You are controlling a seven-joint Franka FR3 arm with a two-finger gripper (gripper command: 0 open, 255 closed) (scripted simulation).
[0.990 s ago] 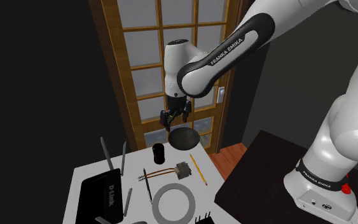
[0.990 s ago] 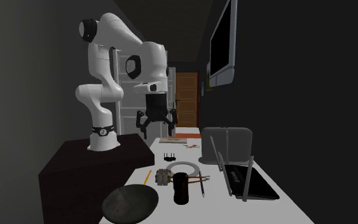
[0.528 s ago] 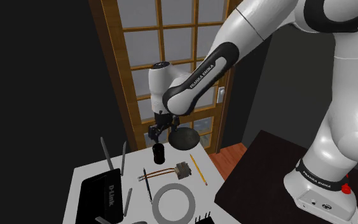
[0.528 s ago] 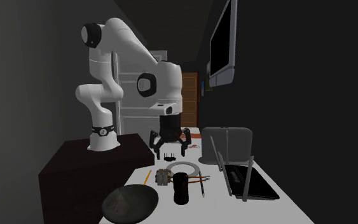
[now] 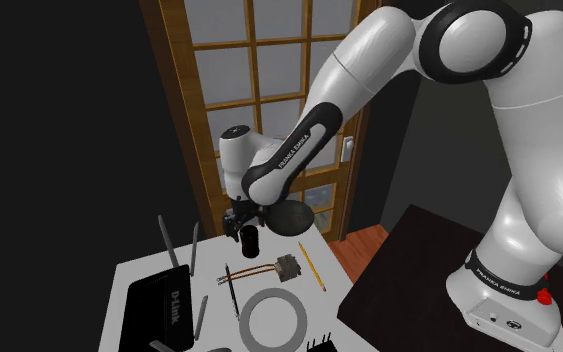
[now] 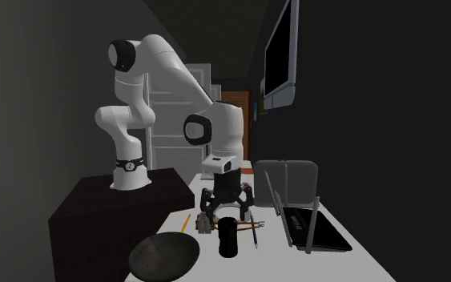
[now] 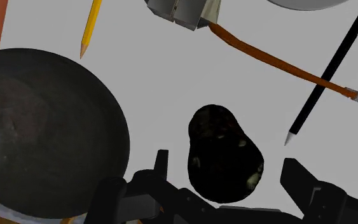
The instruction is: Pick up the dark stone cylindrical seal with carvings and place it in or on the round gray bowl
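The dark carved cylindrical seal (image 5: 252,239) (image 6: 229,237) stands upright on the white table (image 5: 137,277), near its far edge. My gripper (image 5: 238,224) (image 6: 227,211) hangs just above the seal, open. In the wrist view the seal (image 7: 225,156) lies between the two fingers (image 7: 161,163), which stand apart and do not touch it. The round dark grey bowl (image 5: 289,216) (image 6: 163,257) (image 7: 44,133) sits right beside the seal, at the table's far corner.
A yellow pencil (image 5: 312,267) (image 7: 91,25), a small metal piece with a brown strap (image 5: 288,268), a black pen (image 5: 231,290) (image 7: 327,76), a grey ring (image 5: 274,318) and a black router with antennas (image 5: 164,305) (image 6: 312,228) lie nearer the shoulder camera. A wooden glazed door (image 5: 269,90) rises behind the table.
The arm has swung down and toward the shoulder view's left, from above the bowl to just over the seal. The gripper stays open; nothing on the table moved.
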